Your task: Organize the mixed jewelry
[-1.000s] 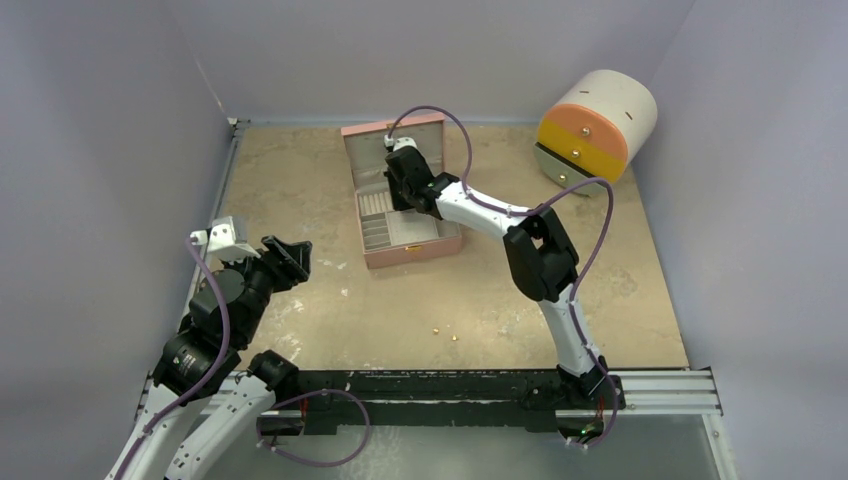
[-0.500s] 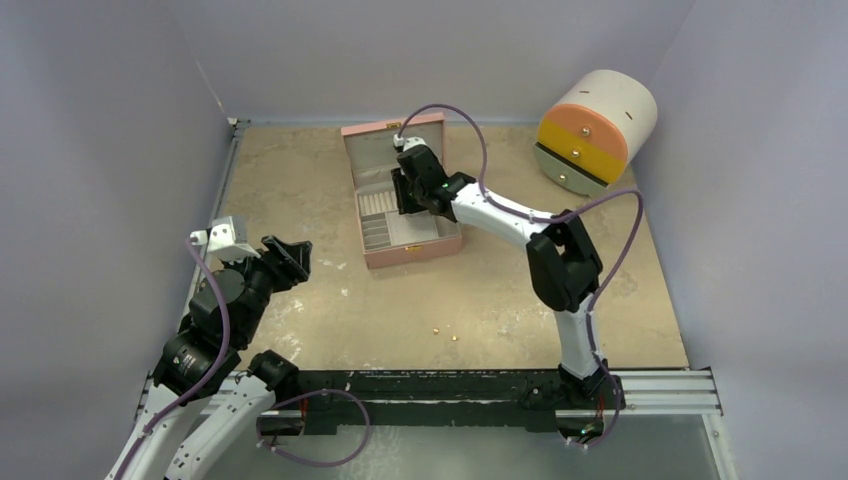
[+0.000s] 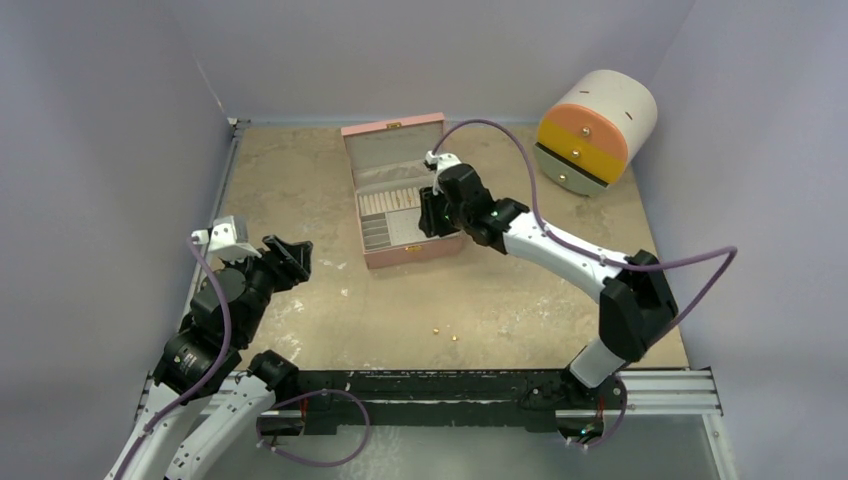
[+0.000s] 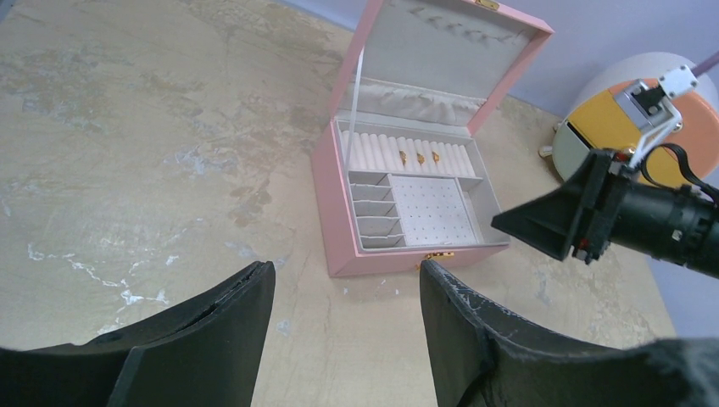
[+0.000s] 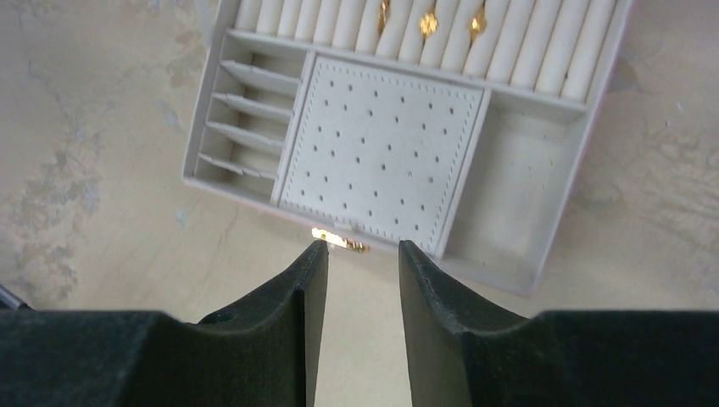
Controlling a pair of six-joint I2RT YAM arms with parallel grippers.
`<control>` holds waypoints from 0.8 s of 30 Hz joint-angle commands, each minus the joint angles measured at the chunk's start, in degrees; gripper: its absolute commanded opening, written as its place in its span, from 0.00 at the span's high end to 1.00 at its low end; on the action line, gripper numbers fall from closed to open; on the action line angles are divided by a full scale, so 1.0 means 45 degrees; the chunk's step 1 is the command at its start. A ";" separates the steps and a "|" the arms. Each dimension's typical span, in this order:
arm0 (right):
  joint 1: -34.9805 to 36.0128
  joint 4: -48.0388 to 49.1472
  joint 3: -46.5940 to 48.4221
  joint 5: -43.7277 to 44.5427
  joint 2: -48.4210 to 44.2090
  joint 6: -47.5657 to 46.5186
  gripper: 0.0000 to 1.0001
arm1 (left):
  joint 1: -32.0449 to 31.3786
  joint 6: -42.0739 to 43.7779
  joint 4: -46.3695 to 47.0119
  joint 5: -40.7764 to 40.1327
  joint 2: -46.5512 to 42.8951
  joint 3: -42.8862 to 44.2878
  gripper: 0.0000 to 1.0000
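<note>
The pink jewelry box [image 3: 412, 252] stands open at the table's back middle. Three small gold pieces [image 5: 428, 21] sit in its white ring rolls, also seen in the left wrist view [image 4: 420, 158]. Two tiny gold pieces [image 3: 437, 328] lie on the table in front of the box. My right gripper [image 3: 428, 215] is open and empty, hovering over the box's front right edge; in its own view [image 5: 360, 246] the fingertips frame the gold clasp [image 5: 339, 239]. My left gripper [image 3: 290, 258] is open and empty at the left, well short of the box [image 4: 373, 259].
A white cylinder drawer unit [image 3: 597, 130] with orange and yellow fronts stands at the back right, also in the left wrist view [image 4: 610, 119]. Purple walls close the table on three sides. A black rail [image 3: 450, 385] runs along the near edge.
My right gripper drew back from over the ring rolls to the box's front right edge, and its elbow swung out to the right. The left arm has not moved.
</note>
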 commanded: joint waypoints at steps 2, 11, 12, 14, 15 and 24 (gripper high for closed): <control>-0.0025 0.0564 -0.1697 -0.0667 -0.1812 0.0280 0.61 | 0.0075 -0.0138 0.0291 0.0035 0.0091 -0.0015 0.37; 0.0924 0.0100 -0.4701 -0.1229 -0.4220 0.1040 0.61 | 0.0075 -0.0168 0.0277 0.0072 0.0219 -0.0009 0.37; 0.1194 -0.0039 -0.4947 -0.1097 -0.4421 0.1202 0.61 | 0.0076 -0.0152 0.0290 0.0086 0.0254 0.0005 0.37; 0.1797 -0.0210 -0.5458 -0.0790 -0.4776 0.1547 0.61 | 0.0065 -0.0154 0.0277 0.0088 0.0289 0.0007 0.37; 0.2070 -0.0302 -0.5730 -0.0551 -0.4925 0.1771 0.61 | 0.0065 -0.0153 0.0290 0.0093 0.0295 0.0007 0.37; 0.2988 -0.1384 -0.7614 -0.0253 -0.6400 0.2926 0.60 | 0.0065 -0.0154 0.0292 0.0134 0.0349 -0.0012 0.37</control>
